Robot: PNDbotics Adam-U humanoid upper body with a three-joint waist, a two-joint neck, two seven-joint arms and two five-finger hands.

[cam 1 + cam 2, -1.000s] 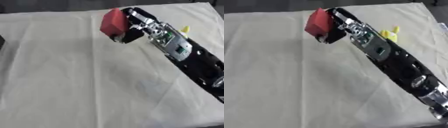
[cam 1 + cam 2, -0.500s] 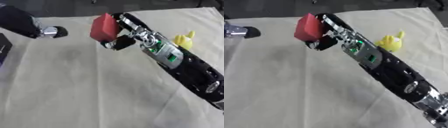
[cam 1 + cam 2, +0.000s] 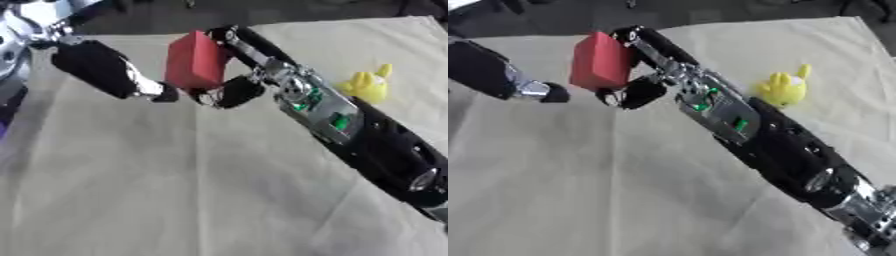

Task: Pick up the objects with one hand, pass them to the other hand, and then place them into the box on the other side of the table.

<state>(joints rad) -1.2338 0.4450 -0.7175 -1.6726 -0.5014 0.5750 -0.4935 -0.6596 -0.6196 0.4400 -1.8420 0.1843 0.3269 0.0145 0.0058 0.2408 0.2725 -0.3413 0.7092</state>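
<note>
Above the cloth (image 3: 219, 200), your right hand (image 3: 236, 82) pinches the red block (image 3: 194, 61); your left hand (image 3: 101, 70) sits beside it, fingers straight.

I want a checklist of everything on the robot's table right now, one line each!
Surface: table under a wrinkled cream cloth.
Job's things: red block held above the cloth; yellow toy lying on the cloth beside the right arm; dark box at the table's left edge.
Clutter: nothing seen.
Hands: right hand has its fingers round the red block; left hand is close to the block, its fingers unclear.
Cables: nothing seen.
Surroundings: dark floor beyond the far edge.
</note>
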